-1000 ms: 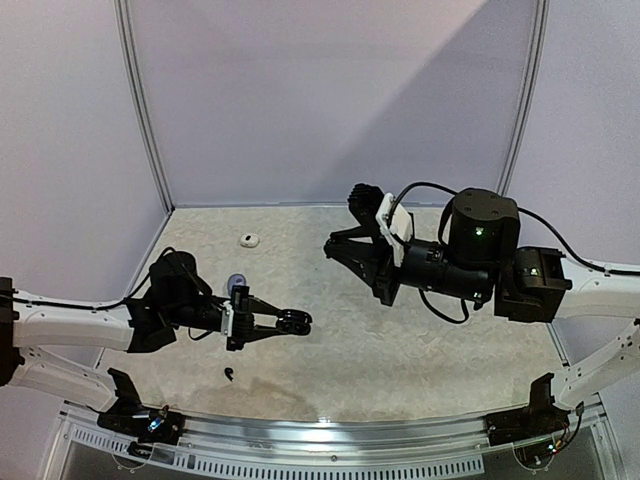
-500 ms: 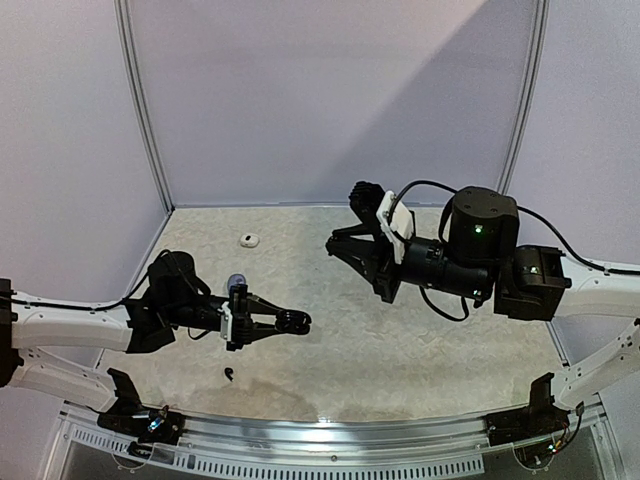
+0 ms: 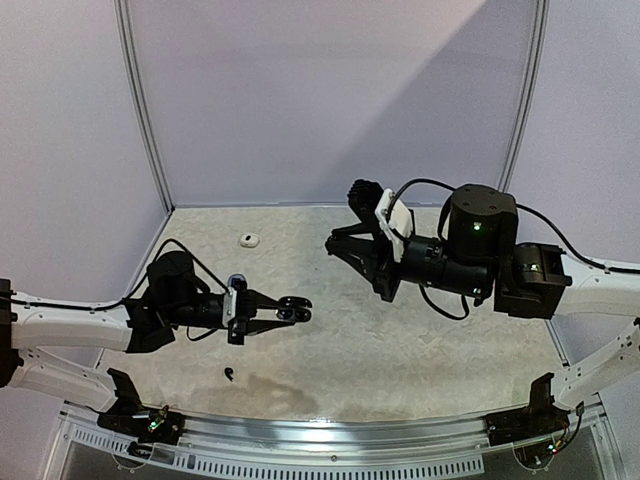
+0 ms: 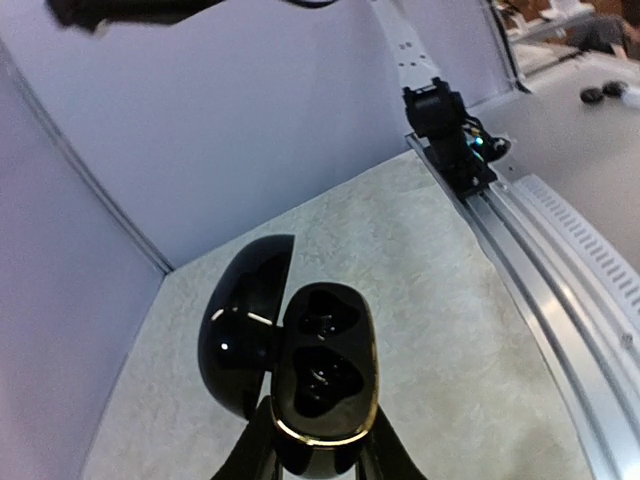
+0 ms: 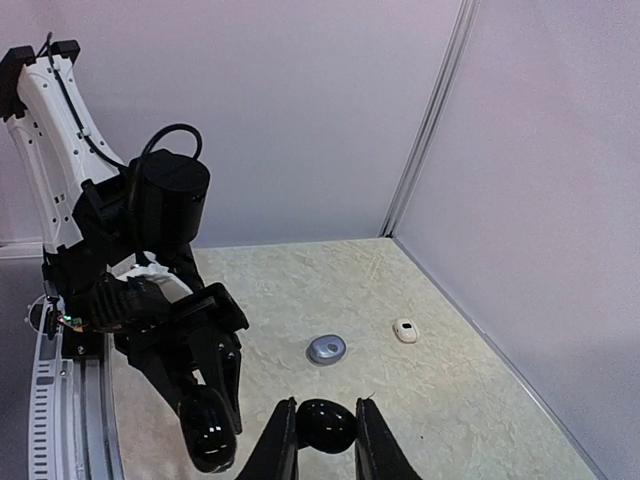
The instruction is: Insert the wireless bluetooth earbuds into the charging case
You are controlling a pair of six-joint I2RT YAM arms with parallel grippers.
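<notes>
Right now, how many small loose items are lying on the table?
3. A white one lies at the back left, a grey one is tucked beside the left arm, and a tiny black one lies in front of that arm. Others may be hidden.

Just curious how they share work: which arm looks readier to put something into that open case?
Probably right: the right gripper pinches a small black piece, while the left gripper holds the open case.
</notes>
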